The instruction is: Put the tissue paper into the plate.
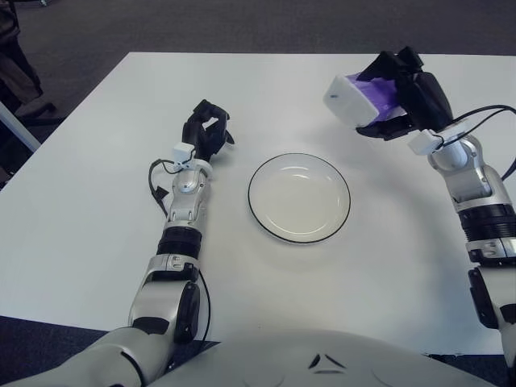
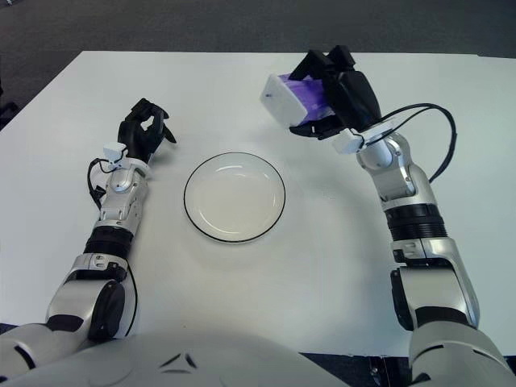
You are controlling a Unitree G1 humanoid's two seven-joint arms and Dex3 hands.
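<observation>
The right hand (image 1: 407,97) had its fingers wrapped around the tissue paper (image 1: 359,98), a white and purple pack held in the air near the table's far right, just beyond the plate (image 1: 298,197) at the table's middle. Released too soon, the pack could land on the rim and tip onto the table (image 1: 81,201). The left hand (image 1: 205,129), fingers curled and holding nothing, showed left of the plate. Bare table lay all round the plate, well clear of every edge.
</observation>
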